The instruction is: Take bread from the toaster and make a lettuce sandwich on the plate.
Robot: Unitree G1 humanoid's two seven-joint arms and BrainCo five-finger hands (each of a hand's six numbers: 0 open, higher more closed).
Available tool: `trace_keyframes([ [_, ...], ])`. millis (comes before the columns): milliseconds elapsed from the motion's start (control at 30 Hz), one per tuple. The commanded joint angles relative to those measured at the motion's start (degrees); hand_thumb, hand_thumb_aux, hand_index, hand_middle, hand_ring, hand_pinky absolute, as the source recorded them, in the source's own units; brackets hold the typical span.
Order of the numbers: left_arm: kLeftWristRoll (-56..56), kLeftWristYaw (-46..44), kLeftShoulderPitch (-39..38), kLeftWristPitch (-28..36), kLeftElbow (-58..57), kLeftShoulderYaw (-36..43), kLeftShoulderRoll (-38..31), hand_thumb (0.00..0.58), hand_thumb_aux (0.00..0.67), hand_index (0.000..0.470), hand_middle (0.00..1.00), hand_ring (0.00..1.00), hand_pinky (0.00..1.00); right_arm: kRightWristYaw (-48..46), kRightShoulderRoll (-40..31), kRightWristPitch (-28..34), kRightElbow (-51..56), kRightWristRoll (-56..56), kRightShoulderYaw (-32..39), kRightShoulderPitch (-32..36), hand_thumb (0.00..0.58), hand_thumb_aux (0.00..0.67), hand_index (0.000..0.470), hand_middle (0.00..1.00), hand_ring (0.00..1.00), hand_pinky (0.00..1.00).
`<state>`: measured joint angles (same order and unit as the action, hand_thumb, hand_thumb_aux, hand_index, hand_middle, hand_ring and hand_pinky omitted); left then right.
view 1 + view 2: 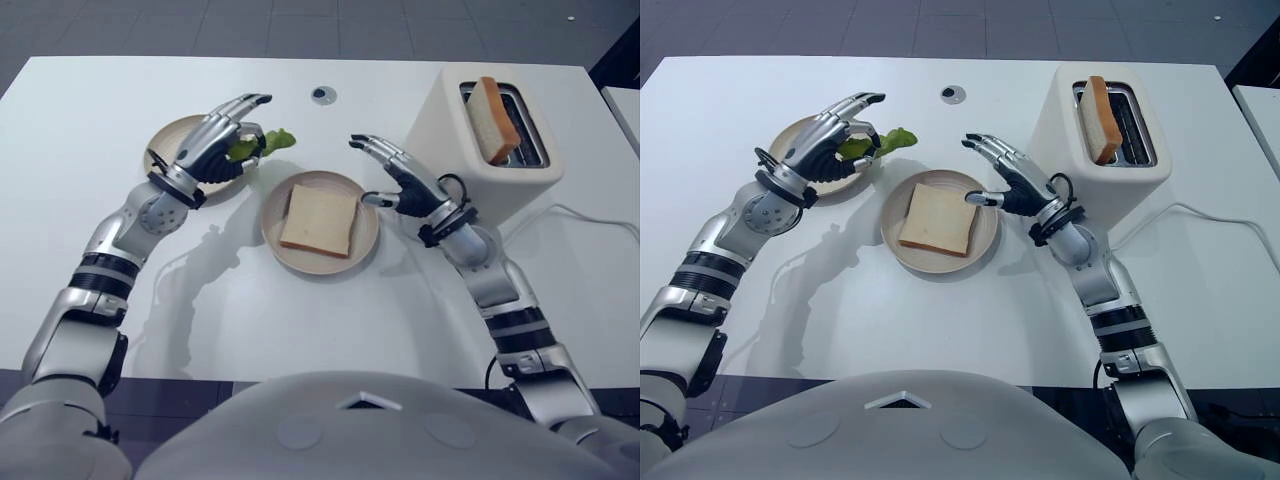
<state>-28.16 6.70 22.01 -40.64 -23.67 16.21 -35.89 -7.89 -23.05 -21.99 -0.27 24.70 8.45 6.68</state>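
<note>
White table [90, 150]: plate [367, 232] with bread slice [319, 221], toaster [450, 130] with another slice [493, 118].

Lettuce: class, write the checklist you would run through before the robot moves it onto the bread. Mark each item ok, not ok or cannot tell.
1. Left hand closed on the lettuce: ok.
2. Lettuce lifted clear of the side plate: cannot tell.
3. Bread slice lying flat on the centre plate: ok.
4. Right hand open, not covering the bread slice: ok.
5. Second slice standing in the toaster, ready for the top: ok.
</note>
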Motion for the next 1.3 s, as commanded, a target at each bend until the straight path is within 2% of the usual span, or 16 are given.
trace_keyframes([
  [33,0.7,-4.2,-1.9,-1.0,3.3,3.0,4.6,0.58,0.67,0.47,0.0,0.0,0.0,2.6,2.7,1.2,-3.6,-5.3,-4.1,0.9,0.0,0.0,0.0,0.0,0.0,0.0],
  [267,-4.0,-7.7,-2.7,-2.1,0.7,9.4,11.3,0.58,0.67,0.47,0.0,0.0,0.0,1.2,4.7,3.5,-15.7,-18.2,-10.2,0.6,0.0,0.0,0.0,0.0,0.0,0.0],
  [467,-5.6,-13.2,-4.6,-4.0,1.3,12.3,9.4,0.58,0.67,0.47,0.0,0.0,0.0,1.8,1.3,8.1,-25.0,-20.2,-19.5,2.2,0.0,0.0,0.0,0.0,0.0,0.0],
  [667,-5.9,-14.7,-6.6,-3.6,4.1,9.3,4.2,0.58,0.67,0.47,0.0,0.0,0.0,1.2,-13.3,10.5,-12.0,-3.9,-25.9,1.3,0.0,0.0,0.0,0.0,0.0,0.0],
  [733,-4.8,-14.6,-7.1,-3.5,5.1,7.5,3.0,0.58,0.67,0.47,0.0,0.0,0.0,-0.1,-17.0,10.5,-6.5,1.0,-23.3,-0.1,0.0,0.0,0.0,0.0,0.0,0.0],
  [933,-4.2,-14.3,-5.7,-3.5,4.7,6.0,4.4,0.58,0.67,0.47,0.0,0.0,0.0,-4.3,-20.4,10.1,1.0,5.7,-16.3,-4.3,0.0,0.0,0.0,0.0,0.0,0.0],
  [967,-4.0,-14.2,-5.7,-3.5,4.9,5.8,4.6,0.541,0.497,0.348,0.0,0.0,0.0,-4.9,-20.7,9.8,1.3,5.6,-15.7,-4.7,0.0,0.0,0.0,0.0,0.0,0.0],
  [1000,-3.7,-14.1,-5.7,-3.6,5.0,5.6,4.9,0.456,0.36,0.253,0.0,0.0,0.0,-5.7,-21.0,9.7,1.1,5.4,-15.0,-5.1,0.0,0.0,0.0,0.0,0.0,0.0],
  [1033,-3.7,-13.9,-5.6,-3.5,5.1,5.3,5.1,0.194,0.123,0.087,0.0,0.0,0.0,-6.4,-21.5,9.3,0.9,5.3,-14.4,-5.5,0.0,0.0,0.0,0.0,0.0,0.0],
  [1067,-3.6,-13.7,-5.6,-3.4,5.1,5.0,5.3,0.0,0.0,0.0,0.0,0.0,0.0,-6.8,-21.6,9.1,0.2,4.8,-14.2,-5.6,0.0,0.0,0.0,0.0,0.0,0.0],
  [1133,-3.8,-13.4,-5.5,-3.2,5.0,4.5,5.7,0.0,0.0,0.0,0.0,0.0,0.0,-6.8,-21.6,9.0,-1.2,3.7,-14.6,-5.4,0.0,0.0,0.0,0.0,0.0,0.0],
  [1167,-3.8,-13.2,-5.4,-3.2,4.8,4.4,5.8,0.0,0.0,0.0,0.0,0.0,0.0,-6.4,-21.4,9.1,-1.8,2.9,-15.2,-5.1,0.152,0.095,0.066,0.0,0.0,0.0],
  [1200,-3.9,-13.1,-5.3,-3.2,4.7,4.2,5.9,0.0,0.0,0.0,0.0,0.0,0.0,-6.0,-21.3,9.1,-2.1,2.4,-15.6,-4.7,0.355,0.252,0.177,0.0,0.0,0.0],
  [1233,-3.8,-13.1,-5.3,-3.3,4.6,4.0,6.0,0.0,0.0,0.0,0.0,0.0,0.0,-5.4,-21.0,9.1,-2.1,1.9,-16.1,-4.2,0.553,0.525,0.369,0.0,0.0,0.0],
  [1267,-3.7,-13.1,-5.3,-3.4,4.6,3.9,6.1,0.0,0.0,0.0,0.0,0.0,0.0,-4.6,-20.8,9.0,-2.0,1.4,-16.6,-3.6,0.58,0.67,0.47,0.02,0.02,0.02],
  [1300,-3.6,-13.0,-5.3,-3.5,4.6,3.7,6.3,0.0,0.0,0.0,0.0,0.0,0.0,-3.8,-20.5,9.0,-2.0,0.9,-17.1,-3.0,0.58,0.67,0.47,0.22,0.22,0.22],
])
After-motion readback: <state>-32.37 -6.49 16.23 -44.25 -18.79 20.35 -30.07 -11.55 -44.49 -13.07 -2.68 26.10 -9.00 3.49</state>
